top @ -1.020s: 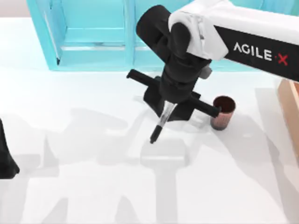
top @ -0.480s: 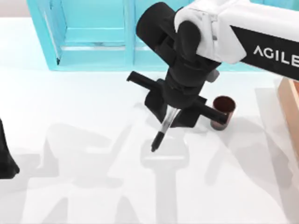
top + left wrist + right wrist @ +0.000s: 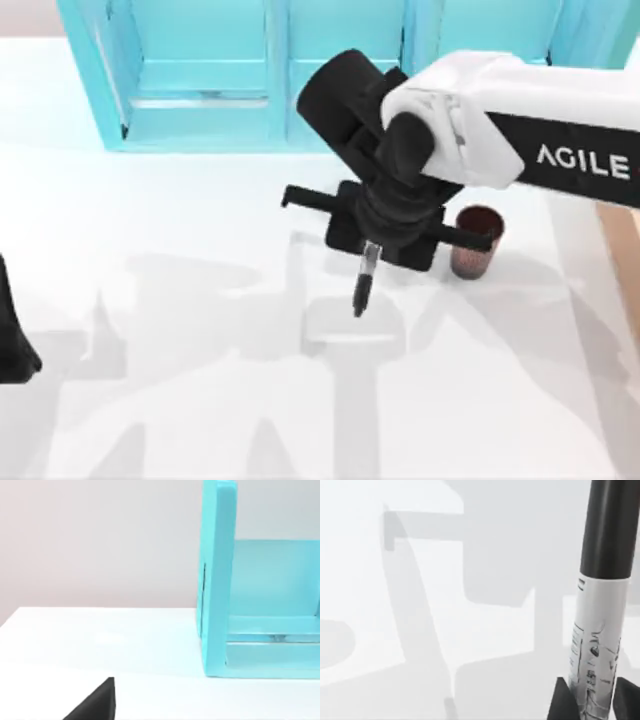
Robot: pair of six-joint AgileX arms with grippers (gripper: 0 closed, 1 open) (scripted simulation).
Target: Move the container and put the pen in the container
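The slim black pen with a grey-white band hangs from my right gripper, which is shut on its upper part above the middle of the table. In the right wrist view the pen rises from between the two dark fingertips, high over the white tabletop. The copper-brown container stands upright on the table just right of that gripper, partly behind its crossbar. My left arm stays parked at the table's left edge.
A turquoise shelf unit spans the back of the table, and its side panel is in the left wrist view. A tan wooden box sits at the right edge. Open white tabletop lies in front.
My right gripper has shifted a little to the right, toward the container, carrying the pen, which now hangs more nearly upright. The container and left arm have not moved.
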